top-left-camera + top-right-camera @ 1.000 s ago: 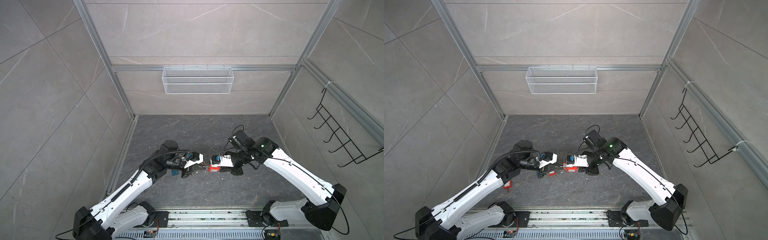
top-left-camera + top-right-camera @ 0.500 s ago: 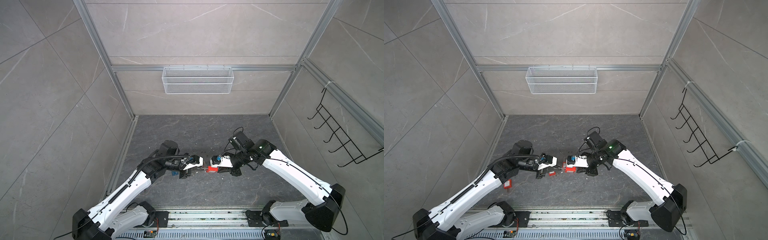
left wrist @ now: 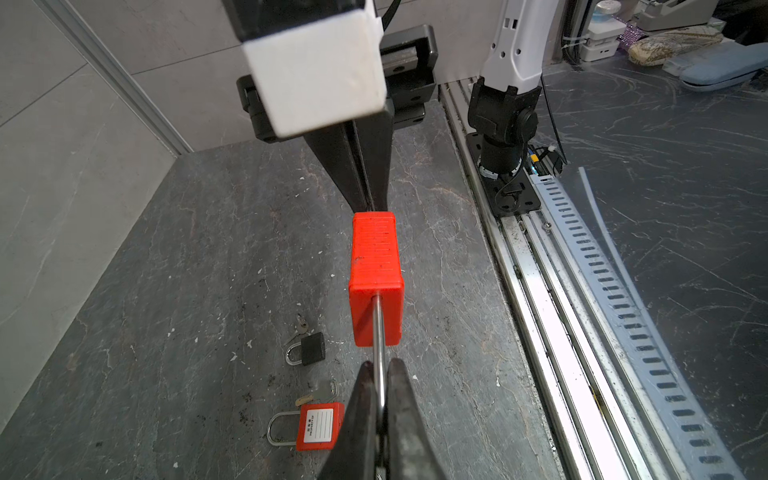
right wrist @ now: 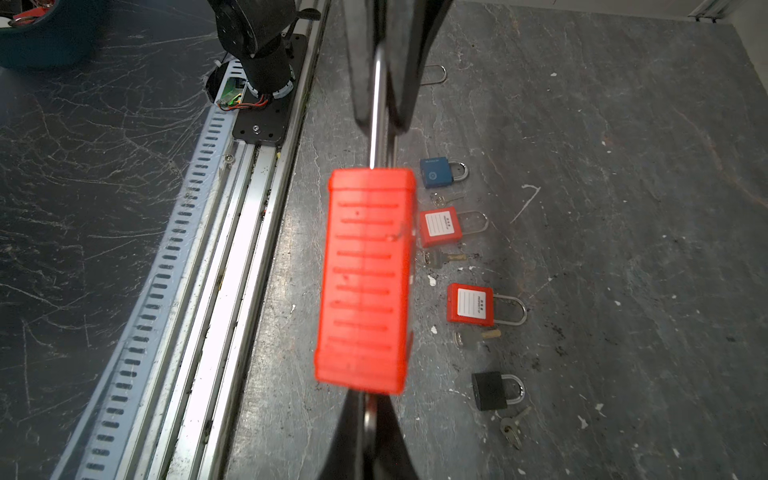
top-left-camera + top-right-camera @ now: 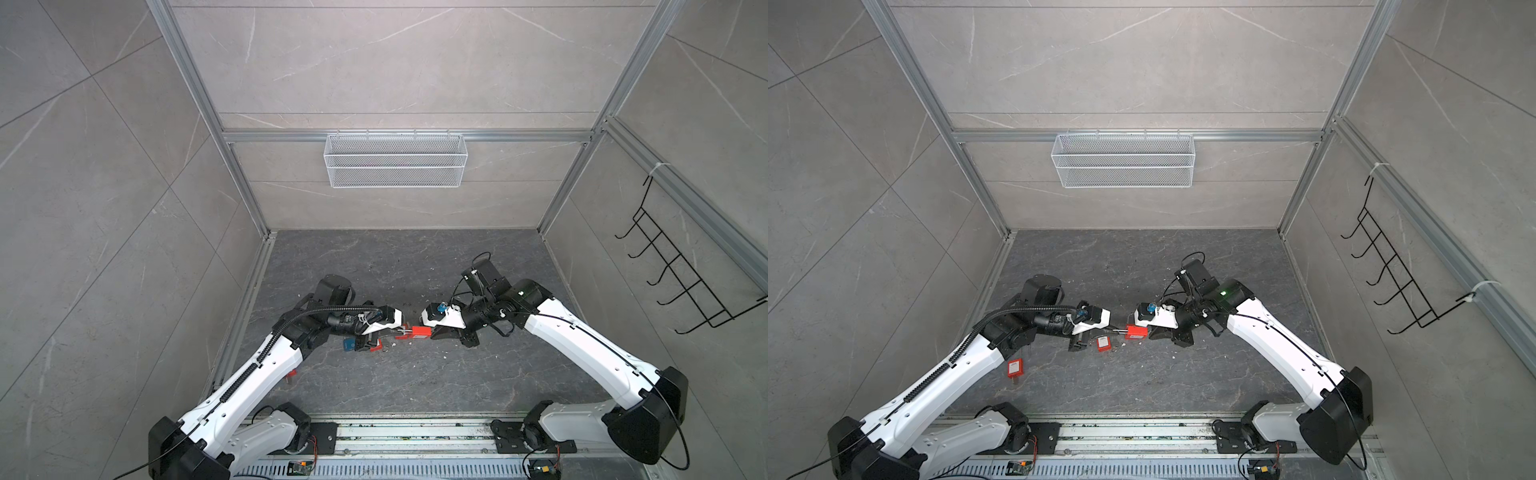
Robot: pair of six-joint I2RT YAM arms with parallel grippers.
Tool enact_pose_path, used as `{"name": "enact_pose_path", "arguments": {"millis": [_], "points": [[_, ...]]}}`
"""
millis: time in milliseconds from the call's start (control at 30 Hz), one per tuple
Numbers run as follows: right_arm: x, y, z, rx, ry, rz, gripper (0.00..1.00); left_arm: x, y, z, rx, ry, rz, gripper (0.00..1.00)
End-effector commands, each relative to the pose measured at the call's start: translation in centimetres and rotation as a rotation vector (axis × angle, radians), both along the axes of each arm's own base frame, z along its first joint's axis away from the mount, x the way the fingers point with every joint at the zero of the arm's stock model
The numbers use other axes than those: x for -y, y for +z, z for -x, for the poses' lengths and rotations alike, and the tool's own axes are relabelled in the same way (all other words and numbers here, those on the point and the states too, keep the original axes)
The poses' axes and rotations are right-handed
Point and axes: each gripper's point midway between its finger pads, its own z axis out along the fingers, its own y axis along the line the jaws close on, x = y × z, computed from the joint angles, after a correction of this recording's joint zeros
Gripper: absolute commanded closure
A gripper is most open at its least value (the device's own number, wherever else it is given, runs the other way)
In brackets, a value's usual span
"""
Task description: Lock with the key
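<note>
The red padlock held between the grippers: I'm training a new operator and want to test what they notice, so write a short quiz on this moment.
1. True or false: the red padlock rests on the table.
2. What does the left gripper pinch? A: the shackle. B: the red body. C: a loose key.
3. In the right wrist view, how many other padlocks show their whole bodies on the table?

Key
1. False: it hangs in the air between the left gripper and the right gripper, which is shut on what looks like its key.
2. A.
3. Four: a blue padlock, two labelled red padlocks, a black padlock.
</note>
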Motion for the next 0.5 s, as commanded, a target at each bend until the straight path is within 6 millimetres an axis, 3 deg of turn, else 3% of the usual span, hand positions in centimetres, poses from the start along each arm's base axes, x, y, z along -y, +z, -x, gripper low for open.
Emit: {"name": "enact_pose_path", "arguments": {"millis": [0,233,467], "points": [[4.7,-2.2,0.0,-0.054,-0.108,0.227,1.00,-1.0,1.0,0.1,-0.009,-0.009,-0.010,1.00],[4.4,-1.2,-0.2,0.074,-0.092,0.252,1.00,0.2,1.1,-0.6,-0.106,-0.027,0.013,1.00],[2.7,-0.3,0.4,0.034,-0.068,0.275,1.00,1.0,1.7,-1.1,-0.142,-0.048,0.054,1.00]]}}
